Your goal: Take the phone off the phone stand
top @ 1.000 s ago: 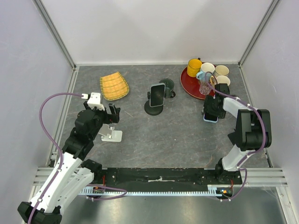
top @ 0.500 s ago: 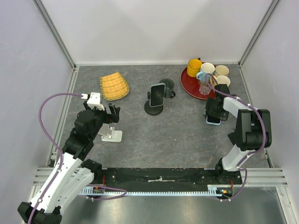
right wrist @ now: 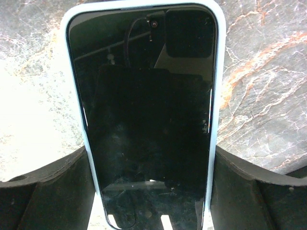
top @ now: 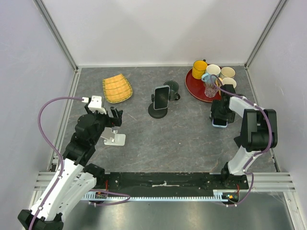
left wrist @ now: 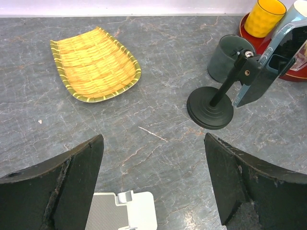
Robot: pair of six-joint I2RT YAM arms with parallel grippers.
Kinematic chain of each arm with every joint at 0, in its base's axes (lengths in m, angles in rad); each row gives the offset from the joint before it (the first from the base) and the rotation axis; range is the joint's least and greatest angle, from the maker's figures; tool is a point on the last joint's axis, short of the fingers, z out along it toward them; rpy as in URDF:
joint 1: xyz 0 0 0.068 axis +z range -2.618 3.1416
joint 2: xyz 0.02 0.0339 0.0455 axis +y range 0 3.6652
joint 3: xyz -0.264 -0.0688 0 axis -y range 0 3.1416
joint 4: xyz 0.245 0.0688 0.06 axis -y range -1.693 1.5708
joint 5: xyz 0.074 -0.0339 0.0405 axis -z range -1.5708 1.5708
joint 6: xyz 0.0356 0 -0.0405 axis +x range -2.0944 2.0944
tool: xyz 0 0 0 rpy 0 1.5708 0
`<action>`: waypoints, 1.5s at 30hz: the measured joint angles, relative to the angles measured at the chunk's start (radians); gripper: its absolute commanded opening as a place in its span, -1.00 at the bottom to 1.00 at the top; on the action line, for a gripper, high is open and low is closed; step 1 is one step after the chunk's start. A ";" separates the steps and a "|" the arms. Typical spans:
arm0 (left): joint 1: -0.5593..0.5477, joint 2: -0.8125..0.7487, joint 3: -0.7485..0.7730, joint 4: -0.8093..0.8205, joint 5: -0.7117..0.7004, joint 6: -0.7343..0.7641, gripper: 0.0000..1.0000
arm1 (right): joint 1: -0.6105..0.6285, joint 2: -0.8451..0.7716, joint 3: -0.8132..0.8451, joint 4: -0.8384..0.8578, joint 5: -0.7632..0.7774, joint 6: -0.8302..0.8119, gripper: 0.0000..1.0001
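A phone in a light-blue case (right wrist: 144, 72) lies flat just over the stone table at the right, its dark screen facing up. My right gripper (right wrist: 151, 153) has a finger at each of its two long edges; from above the gripper (top: 221, 114) covers most of that phone (top: 219, 123). An empty white phone stand (top: 115, 139) stands at the left. My left gripper (top: 116, 119) hangs open above the stand (left wrist: 122, 211), holding nothing. A second phone (top: 161, 96) sits on a black round-based stand (top: 158, 113) in the middle.
A yellow woven tray (top: 117, 88) lies at the back left. A red plate (top: 192, 86) with several cups and a glass is at the back right, close behind my right gripper. A dark cup (left wrist: 225, 57) stands behind the black stand.
My right gripper has shifted slightly right and toward the front with the blue-cased phone, turning it a little. The left arm has barely moved.
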 measured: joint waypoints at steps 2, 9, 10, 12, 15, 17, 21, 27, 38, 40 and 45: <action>0.000 -0.004 0.000 0.000 -0.001 0.000 0.83 | -0.003 0.008 0.006 -0.004 -0.015 -0.003 0.71; 0.000 -0.017 0.000 0.000 -0.007 0.002 0.83 | -0.026 0.018 0.013 -0.008 -0.052 -0.007 0.76; 0.000 -0.018 0.000 0.000 -0.008 0.002 0.83 | -0.028 0.018 0.013 -0.008 -0.053 -0.010 0.76; 0.000 -0.021 0.000 0.000 -0.009 0.002 0.83 | -0.029 0.018 0.013 -0.008 -0.055 -0.010 0.77; 0.000 -0.024 0.000 0.000 -0.015 0.003 0.83 | -0.031 0.017 0.013 -0.008 -0.055 -0.012 0.83; 0.000 -0.024 0.000 0.000 -0.016 0.003 0.83 | -0.036 0.015 0.012 -0.006 -0.058 -0.013 0.86; -0.001 -0.024 0.000 0.000 -0.019 0.003 0.83 | -0.043 0.013 0.012 -0.006 -0.057 -0.013 0.96; -0.006 -0.026 0.000 0.000 -0.019 0.003 0.83 | -0.057 -0.014 0.000 -0.014 -0.072 -0.009 0.96; -0.026 -0.045 0.000 -0.003 -0.020 0.001 0.86 | -0.062 -0.425 0.166 -0.052 -0.066 -0.013 0.96; -0.042 -0.045 0.001 -0.002 -0.023 0.001 0.86 | -0.062 -0.495 0.230 -0.058 -0.022 -0.020 0.96; -0.087 -0.061 0.001 0.000 -0.039 0.002 0.89 | -0.071 -0.620 0.301 -0.097 0.123 -0.045 0.96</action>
